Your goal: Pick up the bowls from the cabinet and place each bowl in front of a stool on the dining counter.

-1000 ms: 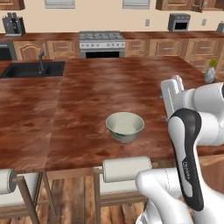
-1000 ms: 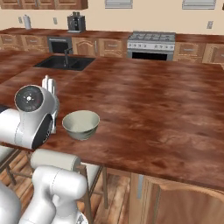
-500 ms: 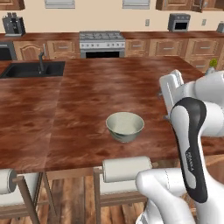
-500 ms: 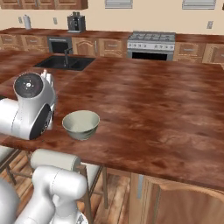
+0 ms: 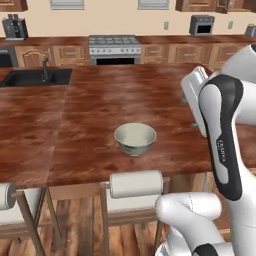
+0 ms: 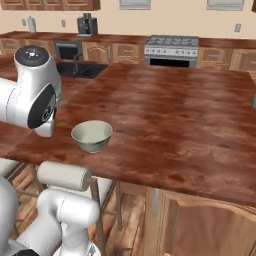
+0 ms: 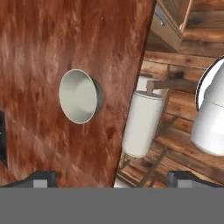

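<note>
A dark green-grey bowl with a pale inside stands upright on the dining counter, close to its near edge. Right below that edge is a stool with a white roll backrest. The right base view has the same bowl, stool and counter. My gripper is open with nothing between its fingertips. It hangs well above the counter, looking down on the bowl and the stool. My arm rises to the right of the bowl.
A dark sink with a tap is set in the counter's far left. A second stool stands to the left. A stove, low wood units and brown wall cabinets line the back wall.
My arm has lifted, its elbow rising higher beside the bowl. The bowl and the stools have stayed in place, and the jaws have stayed open.
</note>
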Robot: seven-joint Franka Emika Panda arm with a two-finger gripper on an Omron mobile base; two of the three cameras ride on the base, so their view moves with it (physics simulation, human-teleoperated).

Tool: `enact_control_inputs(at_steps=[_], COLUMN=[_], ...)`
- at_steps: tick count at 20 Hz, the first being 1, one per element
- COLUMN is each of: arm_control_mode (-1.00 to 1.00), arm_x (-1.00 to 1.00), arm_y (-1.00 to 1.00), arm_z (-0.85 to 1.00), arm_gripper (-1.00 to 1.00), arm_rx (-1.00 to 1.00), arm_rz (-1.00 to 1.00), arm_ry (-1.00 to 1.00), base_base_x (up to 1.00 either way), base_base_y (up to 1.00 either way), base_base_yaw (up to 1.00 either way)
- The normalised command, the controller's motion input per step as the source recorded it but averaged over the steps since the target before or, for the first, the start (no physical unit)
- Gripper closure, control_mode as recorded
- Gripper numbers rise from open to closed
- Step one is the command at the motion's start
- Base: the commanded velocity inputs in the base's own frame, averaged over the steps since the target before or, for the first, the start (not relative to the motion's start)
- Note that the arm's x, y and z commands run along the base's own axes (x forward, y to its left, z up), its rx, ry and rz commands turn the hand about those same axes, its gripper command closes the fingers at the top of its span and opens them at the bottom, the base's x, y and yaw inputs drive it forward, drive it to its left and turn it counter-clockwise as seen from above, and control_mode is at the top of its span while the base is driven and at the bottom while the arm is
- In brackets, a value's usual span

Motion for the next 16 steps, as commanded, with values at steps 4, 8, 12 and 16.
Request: enact_control_inputs(at_steps=[4, 8, 12, 16], arm_control_mode=[1.00, 1.00, 1.00, 1.00], arm_x=[0.00, 0.00, 0.00, 0.00], arm_y=[0.00, 0.00, 0.00, 0.00], arm_z=[0.00, 0.00, 0.00, 0.00], arm_gripper=[-1.00, -1.00, -1.00, -1.00], arm_rx=[0.00, 0.00, 0.00, 0.00], arm_rz=[0.00, 0.00, 0.00, 0.00], arm_ry=[0.00, 0.00, 0.00, 0.00], base_base_x=[-1.00, -0.81, -0.63, -0.38], base_base_y=[-0.97, -1.00, -1.00, -1.00], base_base_yaw=[-0.08, -0.12, -0.09, 0.00])
